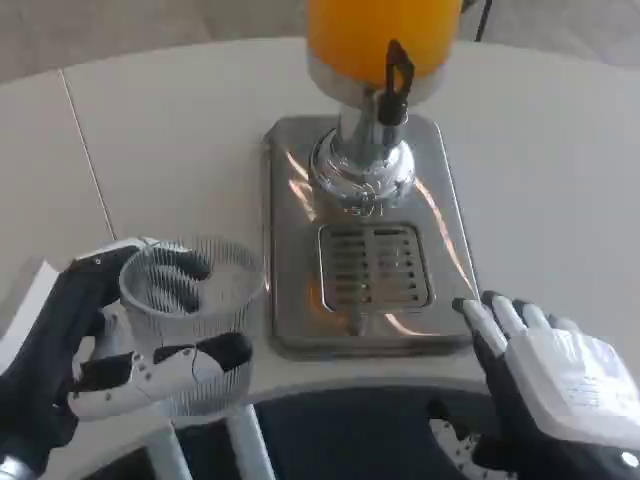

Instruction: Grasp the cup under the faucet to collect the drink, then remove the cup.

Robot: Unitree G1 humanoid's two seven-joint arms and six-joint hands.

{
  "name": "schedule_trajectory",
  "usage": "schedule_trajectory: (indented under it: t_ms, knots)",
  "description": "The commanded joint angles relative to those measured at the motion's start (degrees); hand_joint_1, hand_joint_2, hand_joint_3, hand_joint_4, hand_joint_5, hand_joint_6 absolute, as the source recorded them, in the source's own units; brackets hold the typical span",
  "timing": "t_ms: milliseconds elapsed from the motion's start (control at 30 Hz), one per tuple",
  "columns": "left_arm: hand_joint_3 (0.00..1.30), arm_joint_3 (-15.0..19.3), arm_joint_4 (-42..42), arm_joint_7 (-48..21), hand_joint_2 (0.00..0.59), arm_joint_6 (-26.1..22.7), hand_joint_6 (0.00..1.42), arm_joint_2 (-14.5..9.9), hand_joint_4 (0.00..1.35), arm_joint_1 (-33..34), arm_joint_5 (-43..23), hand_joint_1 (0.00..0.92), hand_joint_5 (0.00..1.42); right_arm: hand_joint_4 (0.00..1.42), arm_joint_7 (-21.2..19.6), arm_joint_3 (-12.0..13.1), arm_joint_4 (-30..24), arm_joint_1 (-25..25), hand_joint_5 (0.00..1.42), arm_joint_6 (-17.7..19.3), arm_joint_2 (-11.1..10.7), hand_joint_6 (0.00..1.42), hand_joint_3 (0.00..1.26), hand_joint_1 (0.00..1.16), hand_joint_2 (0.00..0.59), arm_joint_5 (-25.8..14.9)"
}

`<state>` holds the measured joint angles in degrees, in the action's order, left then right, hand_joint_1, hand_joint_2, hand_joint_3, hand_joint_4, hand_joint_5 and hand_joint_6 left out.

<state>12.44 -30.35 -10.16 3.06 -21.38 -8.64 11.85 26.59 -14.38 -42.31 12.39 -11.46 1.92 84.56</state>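
Our left hand point(120, 350) has its fingers wrapped round the cup point(190, 300), left of the tray point(290, 200). Our right hand point(545, 375) rests spread, holding nothing. We should carry the cup level onto the grate point(373, 265), centred under the faucet point(393, 85).

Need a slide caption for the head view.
Left hand holds a clear ribbed plastic cup beside the steel drip tray of the orange juice dispenser; right hand waits open.

A white table point(560, 150) filled the view, a seam point(85, 150) running at ten o'clock; dark floor point(350, 430) showed at six o'clock.
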Motion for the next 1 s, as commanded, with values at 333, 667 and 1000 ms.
schedule_trajectory:
  t_ms: [333, 667, 1000]
  knots:
    - [0.95, 0.1, -1.0, 0.0, 0.038, 0.7, 1.42, 0.0, 1.18, -0.3, -0.1, 0.546, 1.41, 0.00, 0.1, 0.7, -1.2, 0.3, 0.00, 0.2, -0.8, 0.00, 0.08, 0.57, 0.466, -0.4]
    - [0.95, 0.8, -0.7, 0.0, 0.038, 0.5, 1.42, -0.4, 1.18, 0.0, -0.2, 0.546, 1.41, 0.00, 0.0, 0.1, -0.9, -0.5, 0.00, 1.0, -1.4, 0.00, 0.08, 0.57, 0.465, 0.2]
    - [0.95, -1.6, 1.6, -0.3, 0.040, 2.8, 1.42, -0.7, 1.18, 1.1, 0.6, 0.548, 1.41, 0.00, -0.6, 1.6, -0.6, -0.3, 0.00, 2.1, -4.1, 0.00, 0.08, 0.57, 0.465, -3.3]
